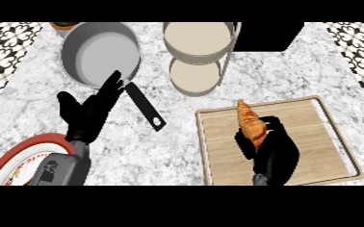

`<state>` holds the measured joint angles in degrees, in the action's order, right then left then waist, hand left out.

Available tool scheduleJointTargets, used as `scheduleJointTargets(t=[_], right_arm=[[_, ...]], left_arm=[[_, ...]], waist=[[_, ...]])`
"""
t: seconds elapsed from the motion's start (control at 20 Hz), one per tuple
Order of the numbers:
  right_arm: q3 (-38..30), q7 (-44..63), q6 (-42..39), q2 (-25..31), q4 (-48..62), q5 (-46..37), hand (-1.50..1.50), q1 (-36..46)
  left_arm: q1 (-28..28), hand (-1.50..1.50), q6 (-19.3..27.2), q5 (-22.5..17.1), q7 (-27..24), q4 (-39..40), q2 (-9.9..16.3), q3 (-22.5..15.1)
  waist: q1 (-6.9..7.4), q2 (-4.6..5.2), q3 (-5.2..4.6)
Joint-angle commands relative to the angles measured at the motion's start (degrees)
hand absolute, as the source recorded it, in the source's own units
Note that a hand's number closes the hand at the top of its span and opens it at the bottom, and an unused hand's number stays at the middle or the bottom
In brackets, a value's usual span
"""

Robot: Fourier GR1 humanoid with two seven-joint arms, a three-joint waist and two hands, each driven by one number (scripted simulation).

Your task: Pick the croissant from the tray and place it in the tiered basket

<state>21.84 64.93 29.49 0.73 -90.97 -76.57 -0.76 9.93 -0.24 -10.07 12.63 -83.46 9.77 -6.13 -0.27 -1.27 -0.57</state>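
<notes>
A golden-brown croissant [250,122] stands tilted over the wooden tray [313,139] at the lower right, its tip pointing up and away. My right hand [274,149] is shut on its lower end, fingers and thumb curled round it, hiding that end. The tiered basket [198,53] stands at the back centre, with two round cream tiers in a grey wire frame, both bare. My left hand [89,109] rests open at the left, fingers straight and pointing up toward the pan.
A grey frying pan [99,53] with a black handle [146,107] sits at the back left. A red-rimmed plate [28,149] shows at the lower left corner. A black block [266,36] stands behind the basket. A small orange item [62,25] lies at the back left, just behind the pan.
</notes>
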Motion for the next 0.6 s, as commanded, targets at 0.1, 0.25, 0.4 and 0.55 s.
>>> scheduleJointTargets(t=[0.1,0.25,0.4,0.55], right_arm=[[4.87,14.96,-2.37,-0.70,-8.90,-9.92,1.50,6.01],[6.26,16.77,-7.45,-0.70,-12.19,-14.79,1.50,8.28],[6.77,18.79,-11.54,-0.70,-14.48,-18.21,1.50,12.21],[6.80,19.71,-17.20,-0.70,-15.49,-21.14,1.50,14.38]], left_arm=[[-0.42,0.00,0.84,0.42,0.29,0.57,-0.35,0.04],[-0.16,0.00,0.23,0.03,0.56,0.06,-0.49,-0.31],[0.36,0.00,0.44,0.25,0.69,0.28,0.62,0.75],[0.34,0.00,-0.05,0.38,0.66,-0.02,0.38,-0.02]], waist=[[-0.55,-0.48,-0.09],[-0.73,-0.59,-0.13],[0.00,-0.31,-0.08],[0.12,-0.26,-0.13]])
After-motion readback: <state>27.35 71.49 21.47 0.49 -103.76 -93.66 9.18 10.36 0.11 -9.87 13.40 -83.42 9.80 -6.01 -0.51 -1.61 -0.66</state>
